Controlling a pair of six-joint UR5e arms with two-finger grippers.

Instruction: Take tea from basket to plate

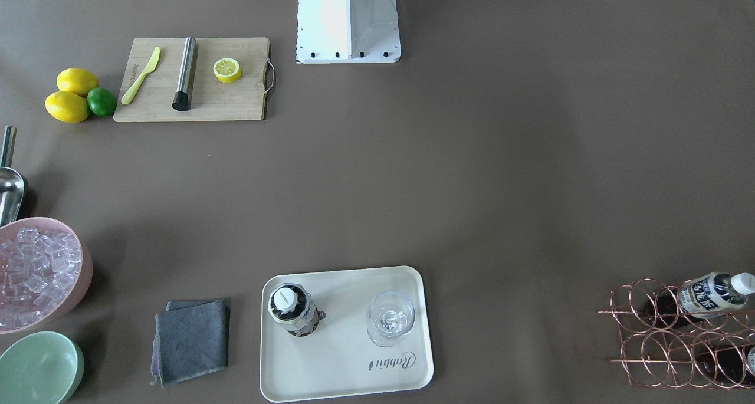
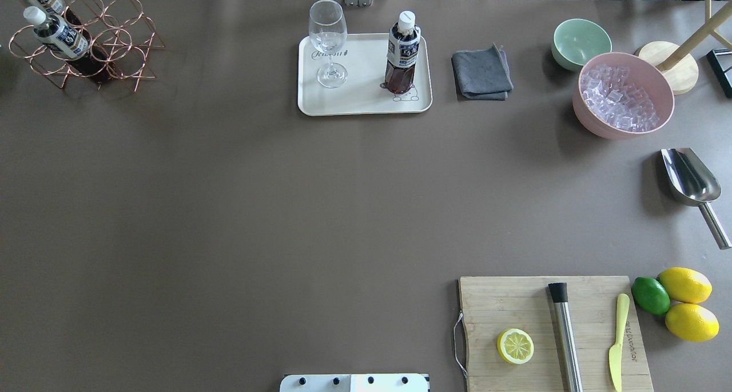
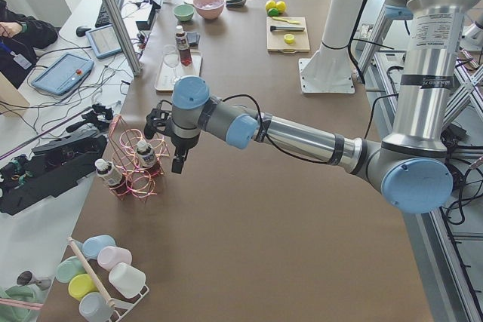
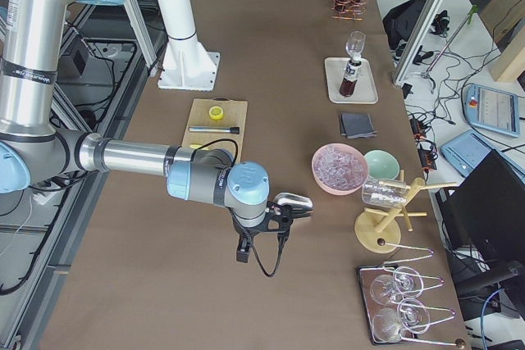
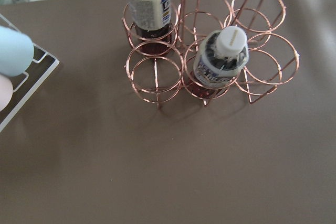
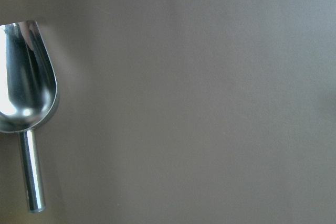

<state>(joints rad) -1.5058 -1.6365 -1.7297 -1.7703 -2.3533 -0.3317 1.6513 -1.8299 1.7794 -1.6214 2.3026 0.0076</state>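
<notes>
**One tea on the plate, left arm moving by the basket**

Far left of the plate (image 2: 360,97), the basket (image 2: 117,48) holds two bottles (image 2: 57,34) seated in its rings. The left gripper (image 3: 173,157) hangs just beside the basket, above the table. Its jaws are apart.

On the plate itself the tea (image 2: 402,51) stands upright, beside a wine glass (image 2: 328,40).

Well right of the plate, the right gripper (image 4: 246,250) hovers near a metal scoop (image 2: 689,177), its jaws also apart.

The delivery looks complete. Fetching another bottle would call for lowering over a white cap, gripping it and lifting straight up out of the ring.
</notes>
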